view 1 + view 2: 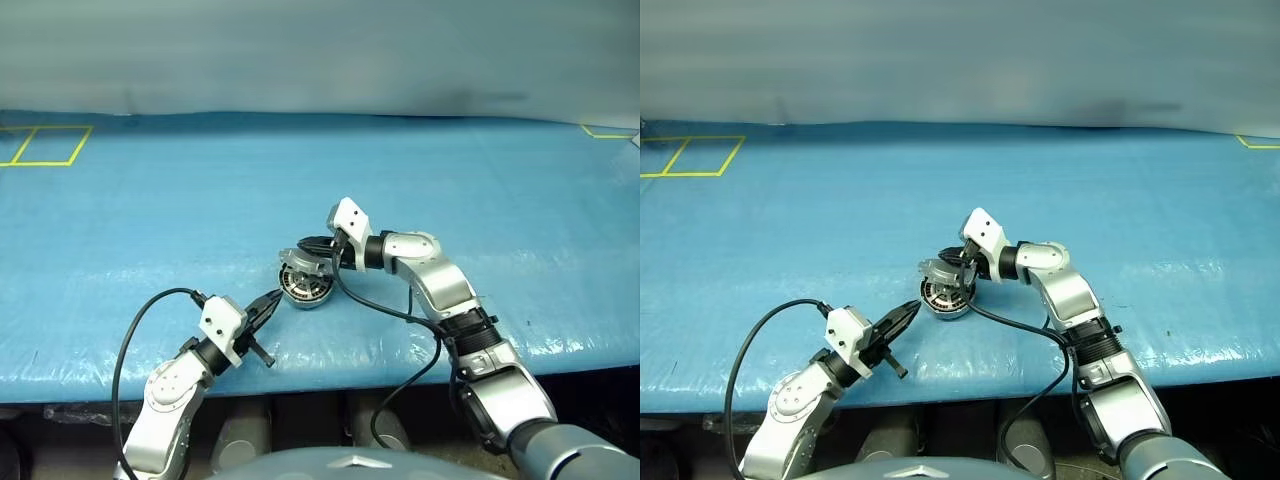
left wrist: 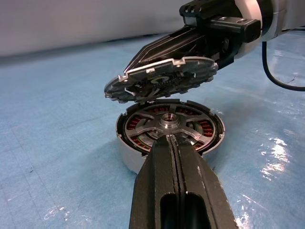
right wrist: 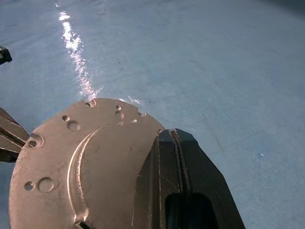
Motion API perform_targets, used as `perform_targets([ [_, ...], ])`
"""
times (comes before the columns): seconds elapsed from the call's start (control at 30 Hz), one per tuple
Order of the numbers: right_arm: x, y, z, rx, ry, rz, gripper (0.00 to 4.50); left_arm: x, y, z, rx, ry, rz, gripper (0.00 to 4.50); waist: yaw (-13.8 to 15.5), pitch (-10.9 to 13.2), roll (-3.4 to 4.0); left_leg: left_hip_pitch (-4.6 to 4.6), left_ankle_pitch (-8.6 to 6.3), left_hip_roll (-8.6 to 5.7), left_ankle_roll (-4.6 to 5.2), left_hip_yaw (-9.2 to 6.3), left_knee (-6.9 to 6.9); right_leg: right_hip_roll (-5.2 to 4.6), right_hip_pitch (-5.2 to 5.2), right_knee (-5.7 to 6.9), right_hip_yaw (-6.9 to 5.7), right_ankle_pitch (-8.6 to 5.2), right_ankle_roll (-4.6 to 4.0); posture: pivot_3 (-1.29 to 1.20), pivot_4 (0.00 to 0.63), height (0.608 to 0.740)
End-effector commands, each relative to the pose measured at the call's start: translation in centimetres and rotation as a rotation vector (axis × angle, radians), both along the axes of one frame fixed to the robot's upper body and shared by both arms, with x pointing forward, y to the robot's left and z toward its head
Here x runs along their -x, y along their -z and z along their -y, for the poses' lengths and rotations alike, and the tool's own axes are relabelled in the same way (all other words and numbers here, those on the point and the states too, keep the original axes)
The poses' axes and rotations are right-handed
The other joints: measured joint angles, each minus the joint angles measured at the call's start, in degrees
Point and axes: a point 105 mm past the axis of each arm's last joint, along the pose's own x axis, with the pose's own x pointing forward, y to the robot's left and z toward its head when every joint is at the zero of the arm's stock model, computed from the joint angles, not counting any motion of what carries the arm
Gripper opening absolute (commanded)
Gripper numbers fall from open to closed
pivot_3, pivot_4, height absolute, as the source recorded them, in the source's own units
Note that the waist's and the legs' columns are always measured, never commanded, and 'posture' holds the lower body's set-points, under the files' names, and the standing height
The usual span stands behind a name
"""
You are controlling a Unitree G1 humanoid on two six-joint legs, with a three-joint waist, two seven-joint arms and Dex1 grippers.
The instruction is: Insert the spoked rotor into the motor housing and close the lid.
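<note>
Rotor (image 2: pixel 167 125) seated in housing (image 2: pixel 131 157); R gripper (image 2: pixel 143 51), fingers together, should press lid (image 2: pixel 162 76) down evenly, L gripper (image 2: pixel 175 143), also together, bracing housing.

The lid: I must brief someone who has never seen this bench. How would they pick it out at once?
On the blue table, find the round silver motor housing between the two grippers. The lid is the grey disc tilted half open above it, under the shut right gripper. Unlike the housing, it shows no copper windings.
</note>
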Motion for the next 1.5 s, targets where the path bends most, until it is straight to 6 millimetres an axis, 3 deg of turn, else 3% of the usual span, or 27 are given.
perform_targets([
  [0.03,0.9,-1.1,-1.0,-0.047,-0.033,0.019,0.00,-0.2,-0.4,-0.3,0.033,-0.017,0.020,0.02,-0.01,0.00,0.00,0.00,0.00,0.00,0.00,0.00,0.00,0.00,0.00,0.00,0.00,0.00,0.00,0.00,0.150,0.740],
  [0.57,4.3,2.1,-1.4,-0.084,-0.014,-0.135,0.00,0.1,0.3,-0.4,0.052,-0.009,-0.011,0.02,0.10,-0.01,0.01,-0.06,-0.02,0.01,-0.02,-0.01,-0.01,-0.01,-0.06,-0.04,-0.02,-0.02,-0.01,0.00,0.150,0.740],
  [0.87,4.4,-1.5,-0.4,-0.262,0.195,-0.068,0.00,0.1,0.0,0.0,0.050,0.013,-0.002,0.02,0.13,-0.01,0.01,-0.35,-0.03,0.01,-0.05,-0.04,-0.01,-0.03,-0.31,-0.06,-0.05,-0.03,-0.01,0.00,0.150,0.740],
  [0.97,4.3,-1.4,-0.2,-0.254,0.289,-0.066,0.61,0.1,0.0,0.1,0.048,0.017,-0.004,0.00,0.15,-0.01,0.01,-0.36,-0.04,0.02,-0.06,-0.05,-0.01,-0.03,-0.33,-0.08,-0.07,-0.03,-0.01,0.00,0.150,0.740],
  [1.33,4.6,-0.2,-1.1,-0.189,0.341,-0.129,4.23,0.1,0.1,0.4,0.027,0.033,-0.007,0.00,0.12,-0.01,0.01,-0.43,-0.04,0.02,-0.06,-0.04,-0.04,-0.05,-0.43,-0.10,-0.07,-0.04,-0.02,0.00,0.150,0.740],
  [1.37,4.7,-0.2,-1.3,-0.184,0.339,-0.129,4.46,0.1,0.2,0.4,0.028,0.033,-0.008,0.00,0.12,-0.01,0.01,-0.44,-0.04,0.02,-0.06,-0.04,-0.05,-0.05,-0.44,-0.10,-0.07,-0.04,-0.02,0.00,0.150,0.740],
  [1.5,4.6,0.2,-1.5,-0.140,0.342,-0.110,4.46,0.2,0.2,0.4,0.035,0.033,-0.015,0.00,0.11,0.00,0.01,-0.48,-0.04,0.02,-0.06,-0.03,-0.06,-0.05,-0.49,-0.10,-0.07,-0.04,-0.03,0.00,0.150,0.740],
])
